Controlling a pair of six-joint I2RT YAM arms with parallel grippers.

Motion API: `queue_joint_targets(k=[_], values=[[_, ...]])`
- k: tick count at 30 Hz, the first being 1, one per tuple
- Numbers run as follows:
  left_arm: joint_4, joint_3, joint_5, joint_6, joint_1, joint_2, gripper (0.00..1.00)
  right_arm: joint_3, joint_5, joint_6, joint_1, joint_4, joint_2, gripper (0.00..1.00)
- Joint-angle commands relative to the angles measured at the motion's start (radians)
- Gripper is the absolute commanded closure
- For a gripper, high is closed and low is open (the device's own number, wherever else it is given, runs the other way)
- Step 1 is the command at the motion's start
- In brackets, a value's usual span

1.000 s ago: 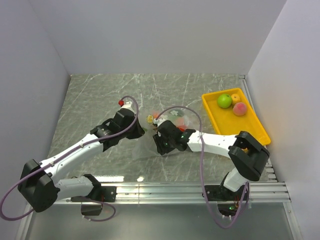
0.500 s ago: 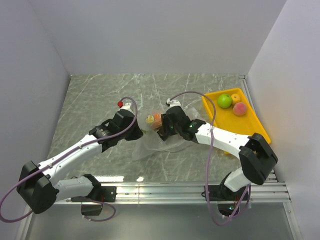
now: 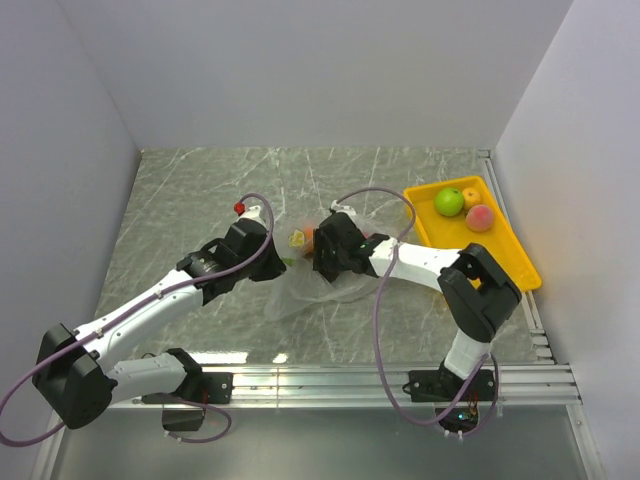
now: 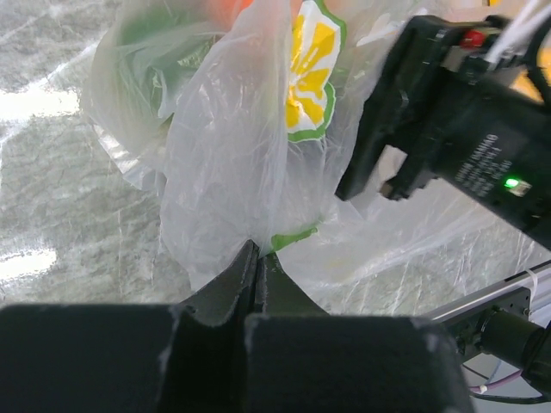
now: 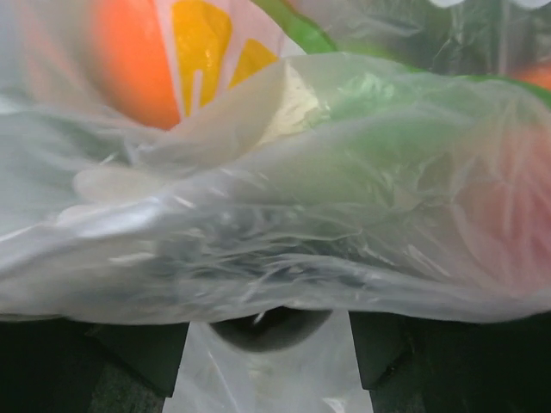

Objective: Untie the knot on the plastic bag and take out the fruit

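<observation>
The clear plastic bag (image 3: 296, 292) lies crumpled at the table's middle, between my two grippers. It also fills the left wrist view (image 4: 224, 172) and the right wrist view (image 5: 284, 232). An orange fruit (image 5: 129, 60) and a yellow-and-green printed slice (image 4: 310, 69) show through the film. My left gripper (image 3: 277, 258) is shut on a fold of the film (image 4: 256, 251). My right gripper (image 3: 322, 256) is pushed into the bag's right side with its jaws apart (image 5: 269, 353) and film draped over them. I cannot make out the knot.
A yellow tray (image 3: 505, 250) stands at the right with a green apple (image 3: 449, 202), a small orange fruit (image 3: 472, 196) and a peach (image 3: 480, 217). The right gripper's black body (image 4: 448, 129) is close in the left wrist view. White walls ring the table.
My right gripper has moved from the bag's near side up and back to its far right side, then slightly left. The bag has shifted with it. My left gripper has stayed shut on the film.
</observation>
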Motion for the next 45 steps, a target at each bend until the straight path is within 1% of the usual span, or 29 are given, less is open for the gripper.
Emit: queue_joint_targets(k=[1,5,7,8,10,11,13,14,16,17,18,21,26,29,33,36,38,40,41,42,43,44,45], values=[[-0.001,0.0,0.003,-0.012,-0.004,-0.013,0.99,0.0,0.012,0.079,0.02,0.047,0.047,0.27],[-0.003,-0.006,0.003,-0.018,-0.003,-0.016,1.0,0.027,0.011,0.088,0.035,0.064,0.1,0.26],[-0.007,-0.01,-0.003,-0.018,-0.003,-0.019,1.0,0.032,0.025,0.09,0.037,0.055,0.102,0.3],[-0.008,-0.015,-0.006,-0.019,-0.003,-0.022,0.99,0.024,0.031,0.088,0.037,0.06,0.09,0.38],[-0.012,-0.023,-0.026,-0.018,-0.003,-0.029,1.0,-0.006,0.036,0.061,0.037,0.068,0.032,0.48],[-0.015,-0.027,-0.035,-0.016,-0.003,-0.033,0.99,-0.016,0.034,0.049,0.037,0.069,0.009,0.61],[-0.02,-0.03,-0.061,-0.016,-0.001,-0.034,1.0,-0.045,0.028,0.007,0.037,0.066,-0.076,0.73],[-0.021,-0.03,-0.063,-0.013,-0.001,-0.033,0.99,-0.057,0.019,-0.003,0.037,0.064,-0.106,0.83],[-0.024,-0.024,-0.071,-0.006,-0.001,-0.023,0.99,-0.088,0.005,-0.04,0.037,0.064,-0.201,0.89],[-0.027,-0.018,-0.074,0.002,-0.003,-0.02,1.0,-0.095,-0.003,-0.05,0.037,0.063,-0.232,0.94],[-0.027,-0.013,-0.075,0.004,-0.001,-0.017,1.0,-0.106,-0.009,-0.068,0.037,0.061,-0.286,0.96],[-0.027,-0.004,-0.075,0.008,-0.003,-0.011,0.99,-0.112,-0.017,-0.094,0.037,0.066,-0.379,0.99],[-0.031,0.016,-0.062,0.011,-0.003,0.006,1.0,-0.073,-0.055,-0.134,0.035,0.113,-0.468,1.0],[-0.037,0.02,-0.059,0.01,-0.001,0.01,0.99,0.007,-0.075,-0.157,0.035,0.124,-0.508,0.99],[-0.043,0.014,-0.062,0.007,-0.001,0.007,0.99,0.09,-0.049,-0.224,0.012,0.094,-0.568,0.99],[-0.044,0.008,-0.06,0.004,-0.003,0.007,1.0,0.13,-0.011,-0.263,-0.05,0.045,-0.61,0.97],[-0.04,0.001,-0.056,-0.001,-0.001,0.004,0.99,0.138,0.095,-0.267,-0.132,0.006,-0.634,0.98],[-0.037,-0.003,-0.052,-0.005,-0.001,0.0,0.99,0.13,0.173,-0.235,-0.205,-0.07,-0.65,0.99],[-0.037,-0.003,-0.051,-0.005,-0.001,-0.002,1.0,0.103,0.246,-0.223,-0.277,-0.089,-0.66,1.0],[-0.037,-0.003,-0.049,-0.005,-0.001,-0.003,1.0,0.078,0.278,-0.205,-0.311,-0.104,-0.686,0.99],[-0.038,-0.003,-0.048,-0.004,-0.001,-0.006,0.99,0.052,0.305,-0.197,-0.343,-0.107,-0.699,0.98],[-0.038,-0.003,-0.048,-0.004,-0.001,-0.006,1.0,0.0,0.316,-0.188,-0.426,-0.113,-0.718,0.97],[-0.038,-0.003,-0.046,-0.002,-0.001,-0.006,0.99,-0.025,0.316,-0.171,-0.464,-0.126,-0.72,0.96]])
